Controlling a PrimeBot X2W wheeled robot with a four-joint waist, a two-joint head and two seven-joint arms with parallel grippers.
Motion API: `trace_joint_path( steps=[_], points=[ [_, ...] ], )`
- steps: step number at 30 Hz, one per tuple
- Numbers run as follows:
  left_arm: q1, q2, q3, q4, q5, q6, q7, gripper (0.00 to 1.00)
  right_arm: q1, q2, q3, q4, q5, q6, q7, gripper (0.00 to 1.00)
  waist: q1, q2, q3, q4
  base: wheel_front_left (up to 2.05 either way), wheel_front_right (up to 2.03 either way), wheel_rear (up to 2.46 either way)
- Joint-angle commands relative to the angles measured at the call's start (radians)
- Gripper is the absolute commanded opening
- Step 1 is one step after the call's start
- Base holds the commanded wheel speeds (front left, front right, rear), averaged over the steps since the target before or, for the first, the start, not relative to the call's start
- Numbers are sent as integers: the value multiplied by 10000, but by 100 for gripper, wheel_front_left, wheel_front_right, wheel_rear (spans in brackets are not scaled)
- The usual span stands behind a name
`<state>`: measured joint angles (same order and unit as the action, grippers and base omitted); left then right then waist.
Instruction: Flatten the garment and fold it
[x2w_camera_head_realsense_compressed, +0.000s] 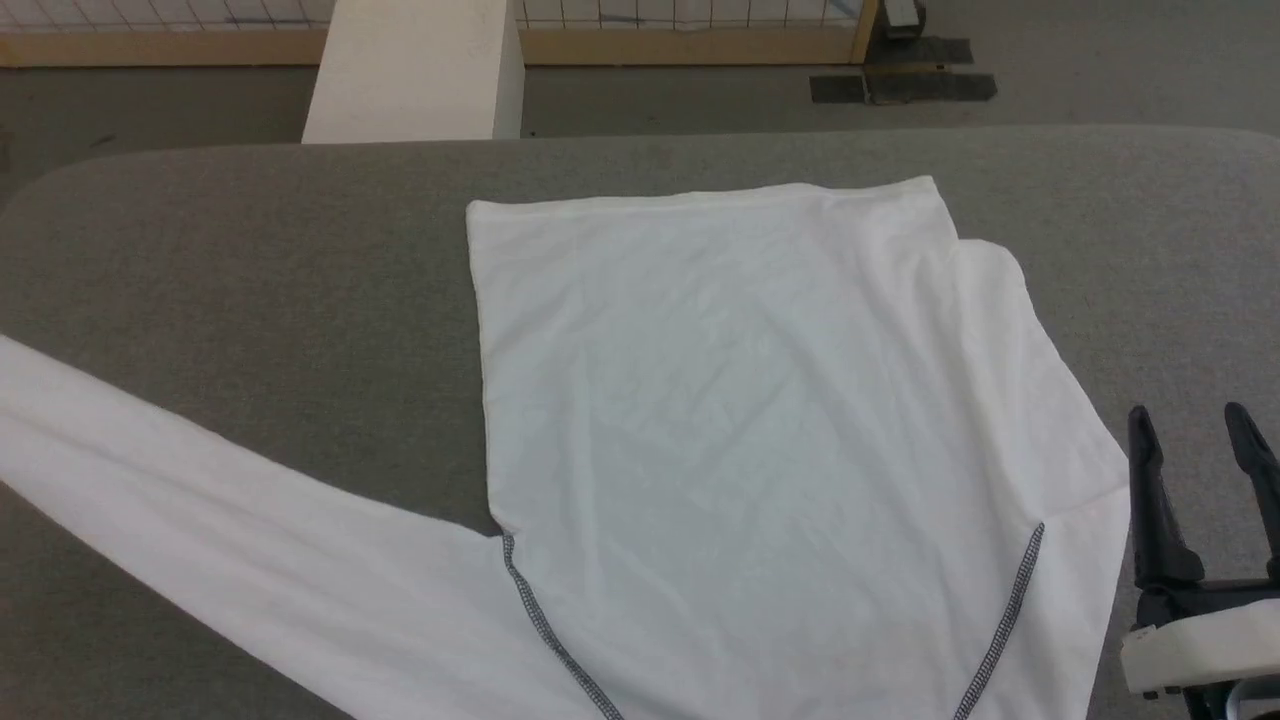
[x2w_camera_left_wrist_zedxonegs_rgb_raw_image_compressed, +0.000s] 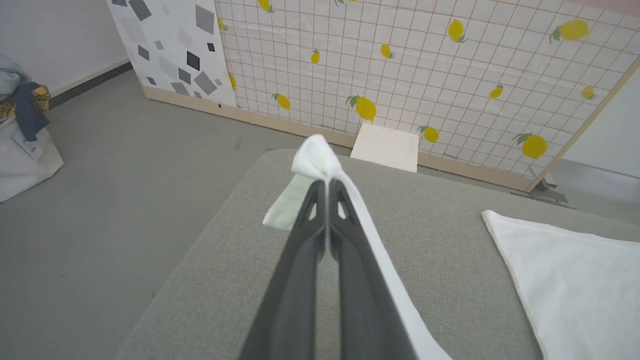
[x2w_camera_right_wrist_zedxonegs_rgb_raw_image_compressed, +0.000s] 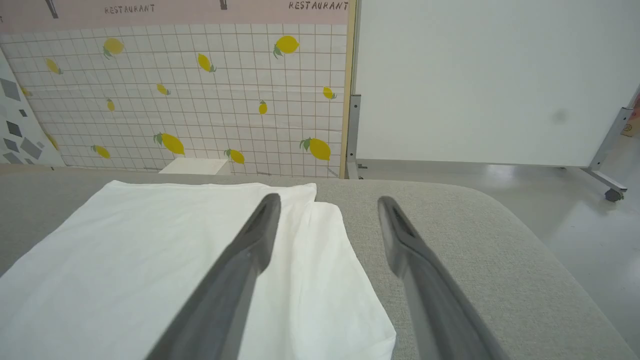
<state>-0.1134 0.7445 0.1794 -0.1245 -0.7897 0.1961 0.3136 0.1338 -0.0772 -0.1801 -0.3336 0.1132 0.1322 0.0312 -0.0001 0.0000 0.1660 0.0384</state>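
Note:
The white garment (x2w_camera_head_realsense_compressed: 740, 400) lies spread on the grey padded table (x2w_camera_head_realsense_compressed: 250, 250), its body flat in the middle with grey stitched trim lines near the front. One long sleeve (x2w_camera_head_realsense_compressed: 200, 520) stretches out to the left edge of the head view. In the left wrist view my left gripper (x2w_camera_left_wrist_zedxonegs_rgb_raw_image_compressed: 326, 182) is shut on the sleeve's end (x2w_camera_left_wrist_zedxonegs_rgb_raw_image_compressed: 315, 160), held well above the table's left part; the garment body (x2w_camera_left_wrist_zedxonegs_rgb_raw_image_compressed: 575, 280) lies to the right. My right gripper (x2w_camera_head_realsense_compressed: 1190, 425) stands open beside the garment's right edge, gripping nothing; in the right wrist view it is the right gripper (x2w_camera_right_wrist_zedxonegs_rgb_raw_image_compressed: 327, 202) over the garment's folded right edge (x2w_camera_right_wrist_zedxonegs_rgb_raw_image_compressed: 320, 270).
A white box (x2w_camera_head_realsense_compressed: 415, 70) stands on the floor behind the table's far edge, before a tiled lemon-print screen (x2w_camera_left_wrist_zedxonegs_rgb_raw_image_compressed: 400, 75). A bag with clothes (x2w_camera_left_wrist_zedxonegs_rgb_raw_image_compressed: 20, 130) sits on the floor far left of the table. Bare grey table surface surrounds the garment.

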Motion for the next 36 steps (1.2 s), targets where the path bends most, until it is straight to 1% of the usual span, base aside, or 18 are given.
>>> trace_joint_path(
  steps=[1, 6, 8, 11, 14, 17, 20, 22, 26, 28, 29, 33, 34, 36],
  points=[
    [398, -157, 172, -268, -80, 99, -150, 0, 175, 74, -37, -86, -86, -15, 44, 100, 1, 0, -340, 204, 0, 0, 0],
    [1122, -657, 321, -1424, -272, 228, -375, 0, 386, 156, -225, -224, -128, -15, 122, 100, 1, 0, -628, 278, 0, 0, 0],
    [1240, -900, 200, -2066, -363, 280, -400, 0, 438, 182, -405, -323, -154, -15, 144, 100, 1, 0, -713, 285, 0, 0, 0],
    [1191, -1382, -232, -3161, -576, 403, -349, 0, 494, 207, -740, -513, -201, -15, 214, 100, 1, 0, -809, 306, 0, 0, 0],
    [974, -1718, -983, -4135, -519, 565, -163, 0, 509, 219, -1013, -696, -249, -15, 300, 100, 1, 0, -855, 317, 0, 0, 0],
    [472, -2042, -2180, -4945, -148, 758, 149, 0, 495, 228, -1217, -904, -262, -15, 412, 100, 1, 0, -877, 304, 0, 0, 0],
    [-211, -2488, -3519, -5282, 279, 842, 457, 0, 435, 238, -1423, -1122, -269, -15, 508, 100, 1, 0, -866, 265, 0, 0, 0],
    [-725, -2878, -4473, -5251, 571, 812, 650, 0, 380, 244, -1530, -1267, -288, -15, 588, 100, 1, 0, -857, 207, 0, 0, 0],
    [-1606, -3882, -6405, -4756, 1105, 607, 941, 0, 265, 251, -1692, -1506, -323, -15, 694, 100, 1, 0, -741, 25, 0, 0, 0],
    [-1929, -4671, -7400, -4240, 1226, 503, 962, 0, 210, 254, -1835, -1582, -305, -15, 710, 100, 1, 0, -636, -72, 0, 0, 0],
    [-2048, -4947, -7773, -3990, 1302, 420, 934, 0, 188, 256, -1881, -1602, -291, -15, 710, 100, 1, 0, -586, -121, 0, 0, 0],
    [-2326, -6124, -9140, -2488, 1693, 142, 489, 0, 95, 261, -1974, -1592, -198, -15, 678, 100, 1, 0, -355, -365, 0, 0, 0],
    [-2371, -6352, -9452, -1993, 1801, 77, 305, 0, 73, 262, -1975, -1566, -164, -15, 661, 100, 1, 0, -287, -444, 0, 0, 0],
    [-2485, -6608, -9988, -1074, 2028, -71, -49, 0, 28, 264, -1950, -1496, -103, -15, 624, 100, 1, 0, -174, -592, 0, 0, 0]
  ],
)
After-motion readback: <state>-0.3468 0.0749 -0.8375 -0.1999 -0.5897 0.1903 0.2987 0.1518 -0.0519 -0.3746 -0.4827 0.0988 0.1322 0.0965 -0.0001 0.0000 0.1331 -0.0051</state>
